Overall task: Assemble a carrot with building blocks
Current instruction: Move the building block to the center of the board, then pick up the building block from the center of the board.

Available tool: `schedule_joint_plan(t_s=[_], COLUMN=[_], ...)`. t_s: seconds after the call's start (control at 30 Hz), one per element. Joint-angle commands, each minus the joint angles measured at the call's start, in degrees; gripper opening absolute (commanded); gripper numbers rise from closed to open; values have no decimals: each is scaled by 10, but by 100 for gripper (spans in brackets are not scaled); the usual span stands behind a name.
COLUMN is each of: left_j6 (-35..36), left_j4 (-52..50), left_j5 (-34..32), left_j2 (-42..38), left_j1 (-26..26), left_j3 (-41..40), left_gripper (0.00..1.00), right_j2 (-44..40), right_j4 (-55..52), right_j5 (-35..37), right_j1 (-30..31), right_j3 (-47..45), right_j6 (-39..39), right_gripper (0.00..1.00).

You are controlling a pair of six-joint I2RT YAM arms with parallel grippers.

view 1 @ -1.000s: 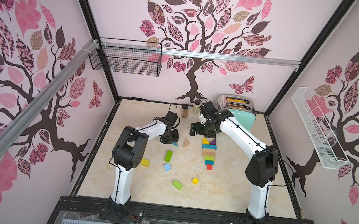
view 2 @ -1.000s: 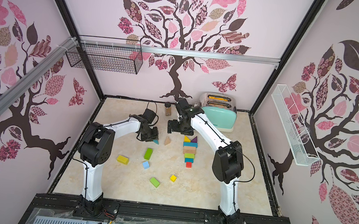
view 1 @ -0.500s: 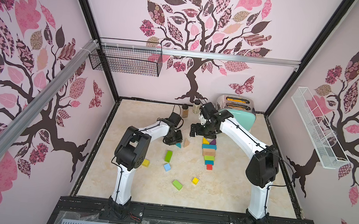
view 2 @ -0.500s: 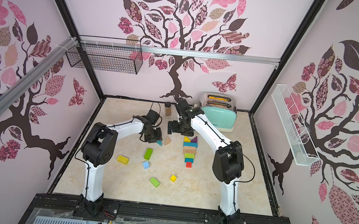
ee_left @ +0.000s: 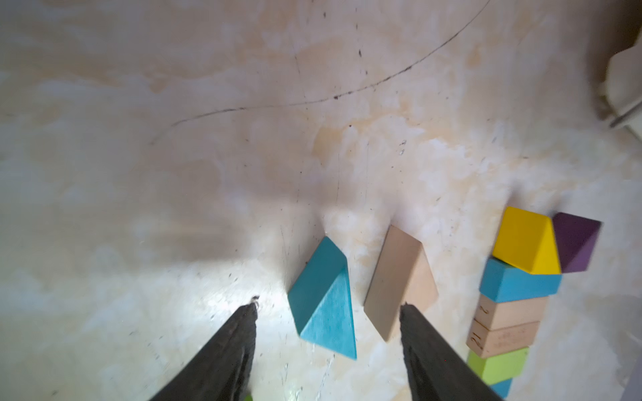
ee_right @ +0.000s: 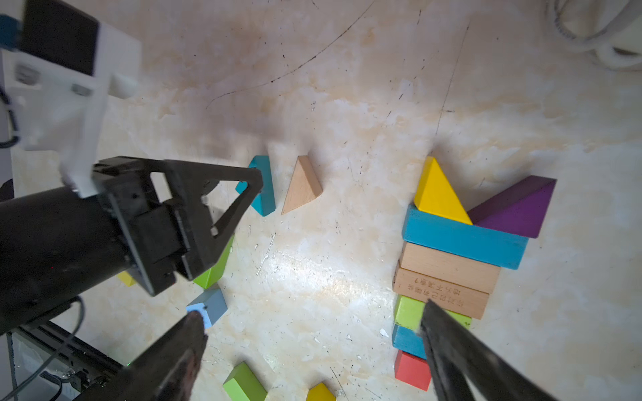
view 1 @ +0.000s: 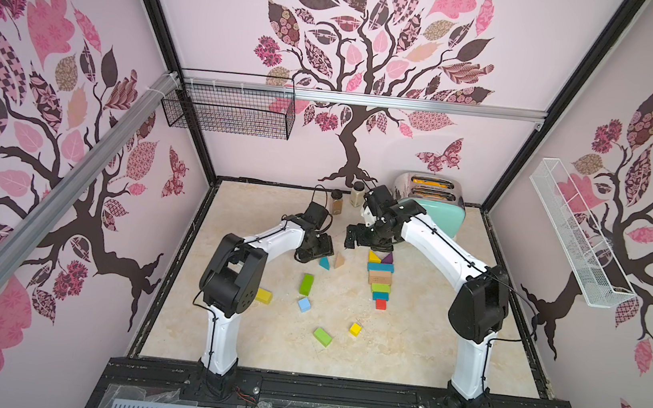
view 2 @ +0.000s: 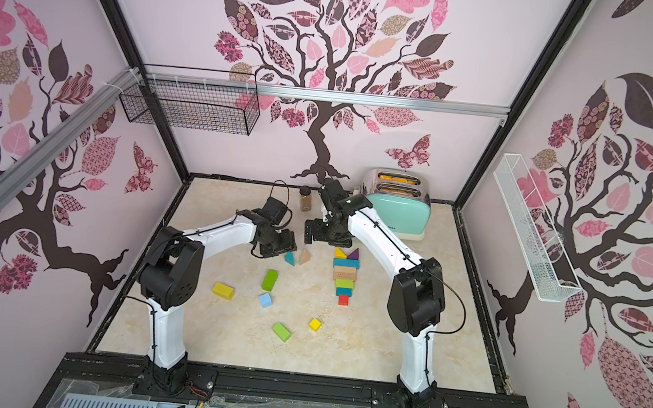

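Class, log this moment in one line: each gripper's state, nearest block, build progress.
left gripper: open, empty, at teal wedge | right gripper: open, empty, near stack | teal wedge: lying beside wood wedge, apart from stack

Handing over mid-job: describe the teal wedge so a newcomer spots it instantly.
From the mint toaster at the back, come forward to the flat row of coloured blocks. Between that row and the left gripper, two wedges lie side by side. The teal wedge lies farther from the row than the bare wood wedge.
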Motion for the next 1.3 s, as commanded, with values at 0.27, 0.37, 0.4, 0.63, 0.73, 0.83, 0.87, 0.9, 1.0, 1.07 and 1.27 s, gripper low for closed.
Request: schedule_joint_plan(t_s=[0.27, 0.37, 0.4, 0.63, 0.73, 0.83, 0.87, 0.9, 1.0, 1.07, 1.27], left_j6=[49, 51, 53, 41, 41, 49, 51, 52, 54, 56, 58], left_j4=[-3, -6, -10, -24, -27, -41, -43, -44, -45, -44, -38], left_j5=[-25, -32, -34, -11, -7, -11, -12, -14, -16, -13, -11], left_j2=[-263, -333, -353, -452, -474, -481, -485, -488, -492, -489, -477], left_j1=[84, 87, 87, 92, 92, 92, 92, 92, 92, 92, 92], left_j3=[-148, -188, -198, -264, -278, -274, -272, -271, -269, -269, -263], left_gripper=[86, 87, 88, 91, 98, 98, 98, 98, 98, 98, 98], right_j2=[112, 148, 157, 216, 225, 235, 237, 240, 246, 250, 258], right_j4=[-34, -23, -19, 8, 25, 33, 34, 35, 33, 33, 3], right_j5=[-43, -37, -33, -37, -36, -39, -36, -34, -34, -33, -1], right_j1=[124, 142, 146, 165, 168, 169, 170, 170, 171, 171, 171], right_j3=[104, 119, 121, 137, 131, 134, 137, 138, 142, 143, 161], right_j6=[-30, -20, -18, -1, 15, 23, 24, 25, 25, 25, 12], right_gripper=[91, 89, 89, 88, 84, 79, 77, 75, 72, 68, 46])
